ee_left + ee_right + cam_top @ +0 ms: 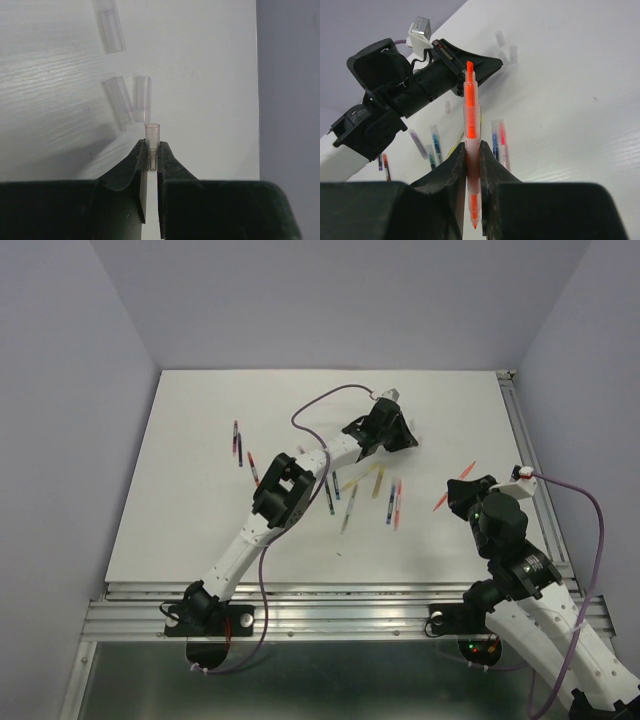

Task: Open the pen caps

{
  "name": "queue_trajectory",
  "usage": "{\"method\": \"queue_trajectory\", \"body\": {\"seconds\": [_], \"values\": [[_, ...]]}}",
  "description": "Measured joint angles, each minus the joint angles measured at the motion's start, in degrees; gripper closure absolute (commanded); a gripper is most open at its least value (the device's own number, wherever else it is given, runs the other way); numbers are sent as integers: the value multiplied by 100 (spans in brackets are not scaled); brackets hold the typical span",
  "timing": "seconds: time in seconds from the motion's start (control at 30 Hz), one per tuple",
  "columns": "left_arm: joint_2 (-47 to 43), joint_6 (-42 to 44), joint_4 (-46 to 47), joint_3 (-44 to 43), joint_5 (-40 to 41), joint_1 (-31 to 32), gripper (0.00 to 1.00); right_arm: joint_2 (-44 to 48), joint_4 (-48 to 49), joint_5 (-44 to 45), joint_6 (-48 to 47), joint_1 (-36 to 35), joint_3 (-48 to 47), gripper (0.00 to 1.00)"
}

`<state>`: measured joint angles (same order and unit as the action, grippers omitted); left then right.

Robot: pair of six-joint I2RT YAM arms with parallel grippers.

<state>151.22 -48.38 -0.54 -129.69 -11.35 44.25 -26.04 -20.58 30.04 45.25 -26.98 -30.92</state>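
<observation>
Your left gripper (152, 154) is closed to a narrow gap on one clear cap (152, 132), pinched at its lower end and standing upright above the fingertips, over the far part of the table (200, 530). Three loose caps (142, 97) lie on the surface just beyond it (two close together, the third farther off). Your right gripper (472, 150) is clamped around the middle of an orange pen (470, 107), its bare tip at the end pointing away from the wrist. The other pens (392, 502) lie scattered across mid-table; whether they carry caps cannot be told.
</observation>
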Motion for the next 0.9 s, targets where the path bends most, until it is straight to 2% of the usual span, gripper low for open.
{"method": "queue_trajectory", "body": {"seconds": [0.2,0.27,0.53,0.73,0.83,0.87,0.9], "values": [[0,-59,-131,11,9,-11,73,-2,-2,2,2,0,0,93],[0,-59,-190,35,37,-11,73,-2,-2,2,2,0,0,93],[0,-111,-361,149,116,-13,59,-2,-4,20,7,0,0,93],[-11,-118,-334,162,138,-13,57,-57,0,42,17,0,0,93],[-68,-72,-330,229,168,-13,50,-105,0,42,17,0,2,93],[-101,-39,-323,254,181,-13,43,-131,-2,42,15,0,2,93],[-136,-11,-358,278,212,-13,39,-142,-2,39,15,0,2,93]]}}
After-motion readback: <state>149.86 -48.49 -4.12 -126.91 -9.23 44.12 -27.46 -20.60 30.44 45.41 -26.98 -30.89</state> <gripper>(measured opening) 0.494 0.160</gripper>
